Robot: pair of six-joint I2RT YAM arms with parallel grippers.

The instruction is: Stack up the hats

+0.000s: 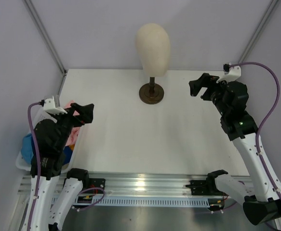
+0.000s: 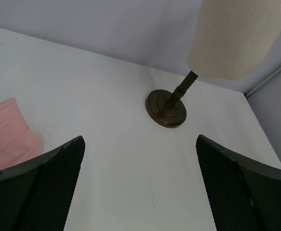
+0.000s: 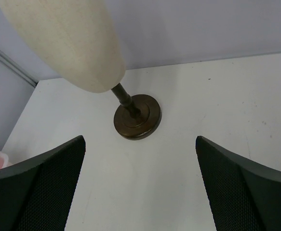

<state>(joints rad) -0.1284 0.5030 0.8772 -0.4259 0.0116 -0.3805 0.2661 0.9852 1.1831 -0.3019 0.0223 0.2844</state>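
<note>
white table (image 1: 130, 139), walled at the back and on both sides by pale grey panels, metal rail along the near edge. broad stretch of tabletop between the two claws, broken only by the mannequin head (image 1: 152, 42) on its dark round base (image 1: 151, 94) at the far middle, well apart from either claw.

left gripper (image 1: 85, 113) up over the table's left edge, jaws spread wide, holding nothing. in the left wrist view, same gripper (image 2: 140, 139) aimed toward the mannequin base (image 2: 167, 108), black fingers (image 2: 48, 187) low in the picture. pink hat (image 2: 5, 132) flat at the lower left there, just beside the left-hand finger; touching or not, cannot tell.

right gripper (image 1: 198, 86) raised over the right far part of the table, jaws likewise wide, holding nothing. in the right wrist view (image 3: 140, 139), pointed at the base (image 3: 137, 117), head (image 3: 63, 38) leaning in from the upper left.

white bin (image 1: 20, 164) off the table's left edge, beneath the left arm. inside or spilling over: pink hat (image 1: 73, 131) uppermost, nearest the left claw; blue hat (image 1: 28, 145) further left; a scrap of yellow-orange hat (image 1: 68, 154) lower down. all bunched together, mostly hidden by the arm; a second blue one cannot be told apart.
</note>
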